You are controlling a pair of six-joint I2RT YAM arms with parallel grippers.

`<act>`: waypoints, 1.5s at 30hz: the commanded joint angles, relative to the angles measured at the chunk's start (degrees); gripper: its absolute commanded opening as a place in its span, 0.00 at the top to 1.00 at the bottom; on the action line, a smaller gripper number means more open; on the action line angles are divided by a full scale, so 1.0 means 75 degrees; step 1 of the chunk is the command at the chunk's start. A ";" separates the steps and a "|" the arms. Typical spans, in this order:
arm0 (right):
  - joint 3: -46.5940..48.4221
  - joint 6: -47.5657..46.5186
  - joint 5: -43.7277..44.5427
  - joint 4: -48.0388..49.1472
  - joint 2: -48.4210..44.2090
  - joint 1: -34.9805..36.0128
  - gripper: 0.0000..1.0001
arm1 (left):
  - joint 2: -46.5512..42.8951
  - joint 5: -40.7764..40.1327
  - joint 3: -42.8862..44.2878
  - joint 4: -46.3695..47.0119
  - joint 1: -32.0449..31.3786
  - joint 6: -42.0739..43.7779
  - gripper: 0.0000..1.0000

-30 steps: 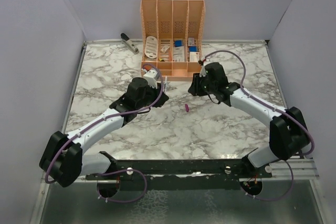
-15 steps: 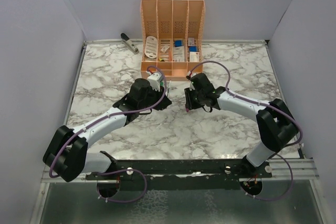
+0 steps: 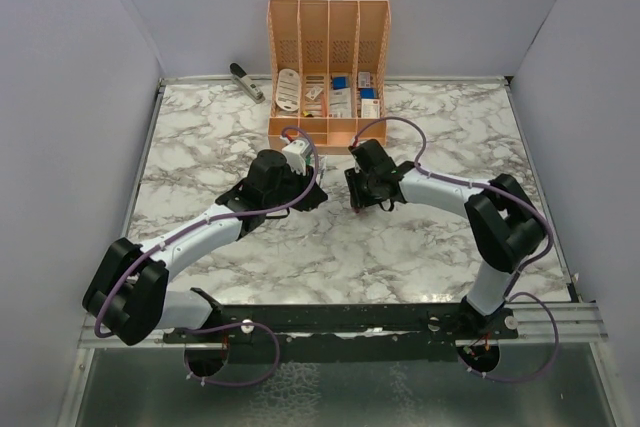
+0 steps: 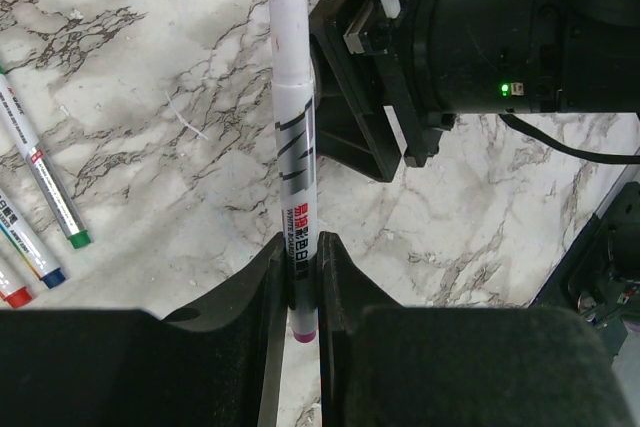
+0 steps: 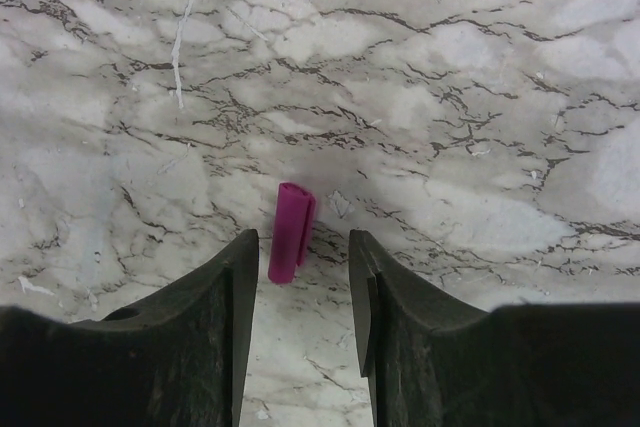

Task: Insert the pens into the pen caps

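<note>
My left gripper (image 4: 302,259) is shut on a whitish-grey pen (image 4: 296,147) with a purple end, held above the marble table. In the top view this gripper (image 3: 312,183) is at mid-table. Three more pens lie at the left edge of the left wrist view, with green (image 4: 48,185), blue (image 4: 26,247) and red (image 4: 10,289) tips. My right gripper (image 5: 300,252) is open and low over the table. The purple pen cap (image 5: 291,232) lies flat between its fingertips, nearer the left finger. In the top view the right gripper (image 3: 357,197) hides the cap. The other caps are out of view.
An orange organiser (image 3: 328,37) with stationery stands at the back centre. A grey stapler (image 3: 246,81) lies to its left. The right arm's black wrist (image 4: 480,47) is close to the held pen's upper end. Walls enclose the table (image 3: 200,147) on three sides.
My right arm has swung left and lowered, so its open gripper now straddles the purple cap. My left gripper, still holding the pen, has barely moved.
</note>
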 commanded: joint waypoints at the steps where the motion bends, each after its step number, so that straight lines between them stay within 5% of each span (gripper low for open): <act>1: 0.0341 -0.0077 0.0308 0.0039 0.0314 0.0072 0.59 | 0.0030 0.0085 -0.0015 0.0212 0.0027 0.0113 1.00; 25: 0.0448 0.0075 0.0721 -0.0682 0.0861 0.0393 0.66 | 0.0111 -0.0049 0.0004 0.0190 0.0044 0.0107 1.00; 31: 0.0445 0.0100 0.0768 -0.0937 0.0970 0.0481 0.76 | 0.0047 -0.0118 -0.0045 0.0179 0.0072 0.0106 1.00; 37: 0.0587 0.0164 0.0943 -0.1446 0.1301 0.0587 0.98 | 0.0011 -0.0185 -0.0057 0.0157 0.0108 0.0101 1.00; 45: 0.0831 0.0206 0.1420 -0.1424 0.1101 0.0589 0.99 | 0.0056 -0.0129 0.0015 0.0147 0.0155 0.0142 1.00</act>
